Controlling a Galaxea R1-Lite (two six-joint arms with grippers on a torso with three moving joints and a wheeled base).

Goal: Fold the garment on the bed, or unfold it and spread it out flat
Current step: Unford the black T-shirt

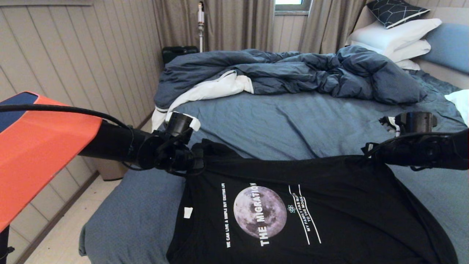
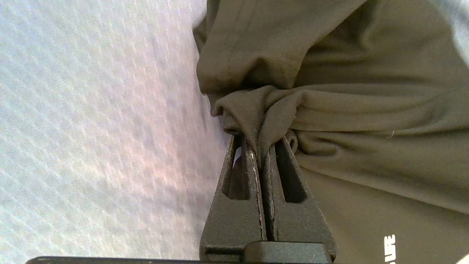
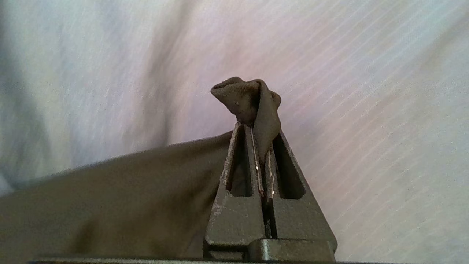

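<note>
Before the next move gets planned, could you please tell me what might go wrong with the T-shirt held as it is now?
1. Both grips are small. The left tool and right tool each pinch only a bunched tip of the T-shirt, so a sharp pull could slip it free.
2. The far edge runs taut between them; spreading further may strain the fabric.
3. The rumpled duvet lies beyond on the bed; a forward throw could land there.

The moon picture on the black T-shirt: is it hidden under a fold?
No, the moon picture faces up in plain sight on the black T-shirt, with white lettering beside it.
</note>
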